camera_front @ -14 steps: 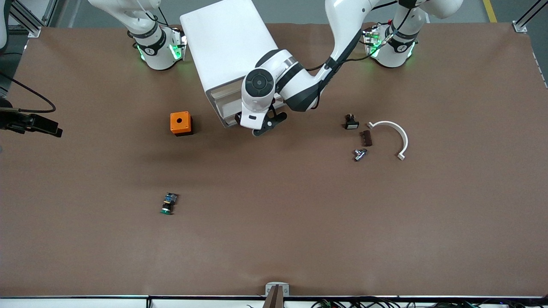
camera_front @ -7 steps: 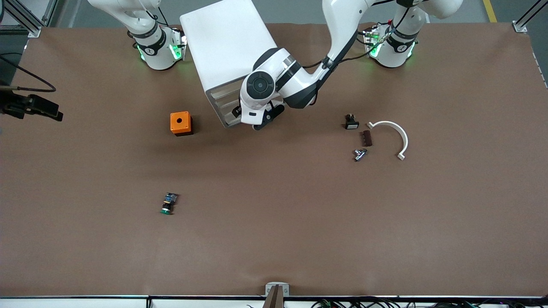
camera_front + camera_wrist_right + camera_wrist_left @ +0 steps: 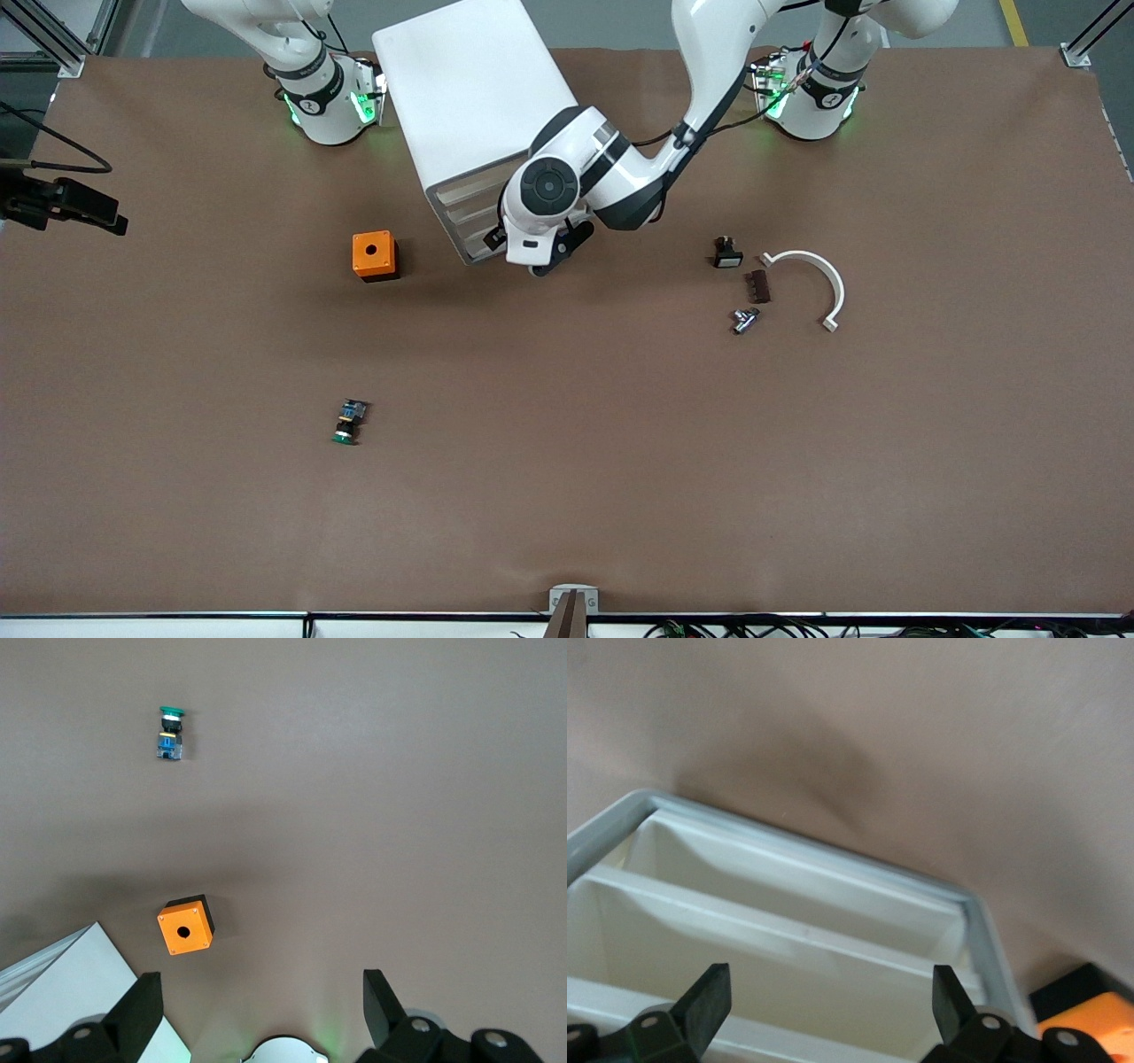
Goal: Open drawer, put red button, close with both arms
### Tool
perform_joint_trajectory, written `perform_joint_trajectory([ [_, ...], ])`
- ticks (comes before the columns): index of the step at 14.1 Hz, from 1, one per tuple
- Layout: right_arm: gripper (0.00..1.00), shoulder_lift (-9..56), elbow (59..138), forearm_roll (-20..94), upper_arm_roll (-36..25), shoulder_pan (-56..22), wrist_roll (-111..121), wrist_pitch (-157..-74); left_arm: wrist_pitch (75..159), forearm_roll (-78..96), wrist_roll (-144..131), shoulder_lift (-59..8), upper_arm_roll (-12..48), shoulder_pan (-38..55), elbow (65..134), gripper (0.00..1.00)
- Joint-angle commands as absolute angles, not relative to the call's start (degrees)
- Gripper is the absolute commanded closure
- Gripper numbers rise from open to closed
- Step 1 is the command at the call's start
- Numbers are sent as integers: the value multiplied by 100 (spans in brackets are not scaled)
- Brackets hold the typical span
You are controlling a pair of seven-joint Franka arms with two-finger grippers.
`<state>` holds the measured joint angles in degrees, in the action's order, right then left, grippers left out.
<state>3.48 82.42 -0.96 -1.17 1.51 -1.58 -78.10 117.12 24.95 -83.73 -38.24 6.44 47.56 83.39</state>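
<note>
1. Left gripper (image 3: 830, 999) fingers are standing released, spread wide with nothing between them. They are hovering just in front of the cabinet (image 3: 469, 89) face, level with the stacked drawer fronts.
2. Right gripper (image 3: 261, 992) fingers are also standing released and empty. That arm is waiting high up, looking down on the desk (image 3: 567, 496), probably to keep clear of the left arm's approach.
3. The drawer (image 3: 469, 184) (top of the four) is looking shut, flush with the others. The left arm is reaching across from its base to get square onto the fronts, so I'm reading the current step as the approach to open it.
4. The fingers are spread across the front's width, which suits hooking or pinching the lip. Which front they are lined up on, I can't tell from the left wrist view.
5. The red button isn't showing clearly: no red cap is visible in any view. A small black part (image 3: 726, 253) is lying toward the left arm's end of the desk, beside a brown piece (image 3: 757, 285), a metal fitting (image 3: 744, 320) and a white arc (image 3: 811, 282). It could be the button, but that is unconfirmed.
6. Distractors: the green-capped button (image 3: 347, 423) is lying nearer the front camera, and the orange box (image 3: 374, 255) is sitting just beside the cabinet.
7. Risk: the left gripper could be catching a lower drawer instead of the top one.
</note>
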Motion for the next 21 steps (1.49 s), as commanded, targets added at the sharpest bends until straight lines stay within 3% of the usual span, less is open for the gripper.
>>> perform_joint_trajectory([
  [1,0,-17,8657,-114,-105,149,-167,-7919,11707,2531,-8244,-3604,659,4299,8245,0],
  [7,0,-141,8675,-114,-105,79,-176,-8007,11602,2461,-7165,-3025,571,3448,7954,1],
  [10,0,-219,8745,-79,-123,79,-176,-8138,11006,1400,-6366,-2463,589,3016,7954,1],
  [15,0,-702,9342,149,-141,88,-176,-8744,9855,1222,-4459,-1698,580,2015,7963,1],
  [21,0,-791,9457,237,-132,70,-106,-8868,8799,924,-2490,-1257,580,801,7998,1],
])
